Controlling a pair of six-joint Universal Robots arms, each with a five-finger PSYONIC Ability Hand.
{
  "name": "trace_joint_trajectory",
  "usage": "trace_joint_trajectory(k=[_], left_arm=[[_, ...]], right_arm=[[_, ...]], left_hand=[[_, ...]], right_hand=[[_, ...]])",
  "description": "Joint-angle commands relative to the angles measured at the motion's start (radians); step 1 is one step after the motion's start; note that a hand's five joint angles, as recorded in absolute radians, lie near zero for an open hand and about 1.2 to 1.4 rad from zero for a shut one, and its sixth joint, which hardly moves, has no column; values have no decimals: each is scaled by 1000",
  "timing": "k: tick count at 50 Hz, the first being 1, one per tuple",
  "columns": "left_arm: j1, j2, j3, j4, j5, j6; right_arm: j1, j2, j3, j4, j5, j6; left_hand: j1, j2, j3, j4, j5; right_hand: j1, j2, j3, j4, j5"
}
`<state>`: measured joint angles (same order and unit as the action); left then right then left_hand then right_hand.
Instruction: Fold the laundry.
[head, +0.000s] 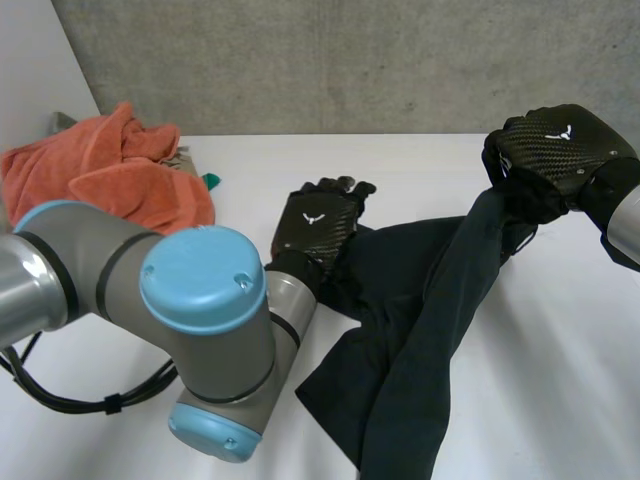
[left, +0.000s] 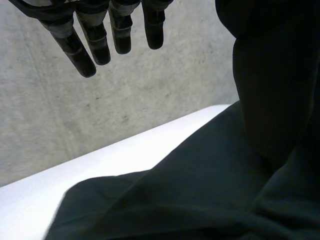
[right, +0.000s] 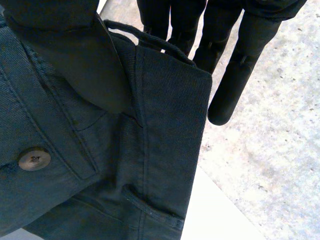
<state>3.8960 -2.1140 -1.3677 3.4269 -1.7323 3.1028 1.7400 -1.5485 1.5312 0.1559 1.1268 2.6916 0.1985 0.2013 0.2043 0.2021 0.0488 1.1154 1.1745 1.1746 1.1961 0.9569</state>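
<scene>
The trousers (head: 420, 330) were pinched by the right robot hand (head: 560, 150), the left robot hand (head: 318, 225) held spread. They could be dropped if the pinch slipped.

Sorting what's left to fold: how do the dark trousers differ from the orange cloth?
The dark trousers are near-black, the orange cloth bright. The dark trousers hang stretched from the right hand, which pinches their waistband; the orange cloth lies bunched, untouched, in the far left corner of the white table. Both are unfolded.
</scene>
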Motion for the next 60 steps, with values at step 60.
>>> trace_joint_trajectory(k=[60], left_arm=[[-159, -140, 380, -836, 79, -434]], right_arm=[[125, 16, 10, -251, 196, -27]], left_hand=[[1198, 1195, 1192, 1194, 1173]], right_hand=[[281, 222, 222, 200, 265]])
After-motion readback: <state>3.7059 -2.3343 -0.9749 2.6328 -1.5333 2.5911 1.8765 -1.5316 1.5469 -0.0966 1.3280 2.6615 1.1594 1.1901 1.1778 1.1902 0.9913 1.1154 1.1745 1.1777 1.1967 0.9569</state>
